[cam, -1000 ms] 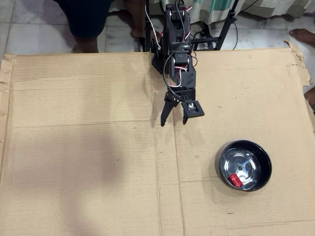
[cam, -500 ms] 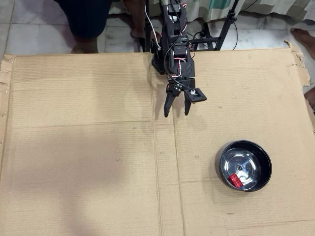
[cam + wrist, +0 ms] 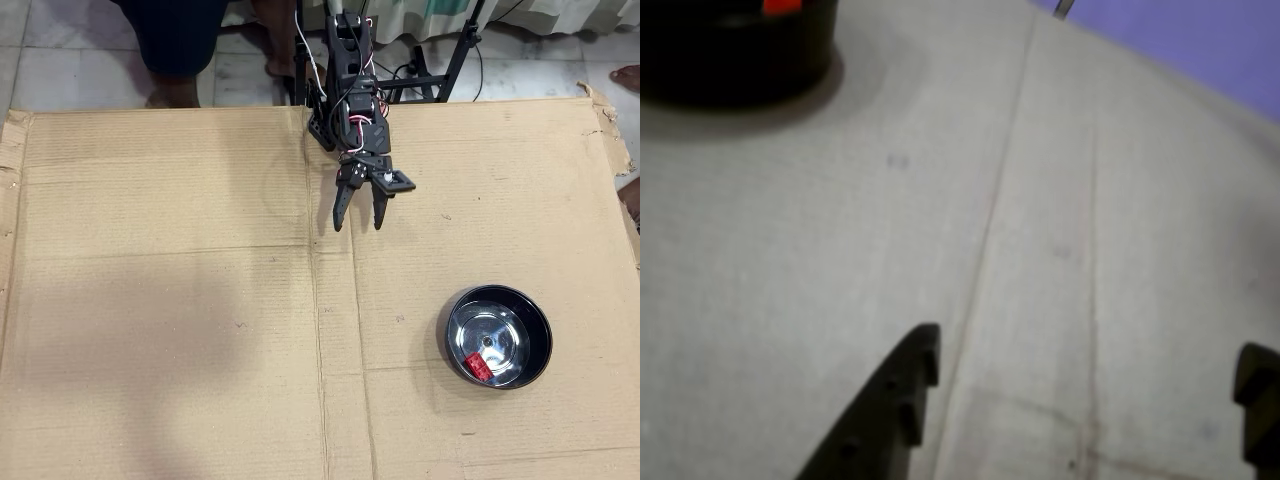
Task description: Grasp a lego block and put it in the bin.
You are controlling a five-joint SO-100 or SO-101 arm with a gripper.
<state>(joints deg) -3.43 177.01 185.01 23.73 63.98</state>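
I see the lego block (image 3: 477,366) already lying inside the bin (image 3: 459,302), my pincer (image 3: 358,225) well apart from the bin, jaws spread and gripping nothing, so I judge drop done, next just park the arm clear

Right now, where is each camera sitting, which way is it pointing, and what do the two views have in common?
Wrist view: rides on the gripper, low over the cardboard sheet; both fingertips show, apart.
Overhead view: fixed above, facing straight down on the cardboard sheet; the arm and gripper show.
Shared: the bin holding the lego block.
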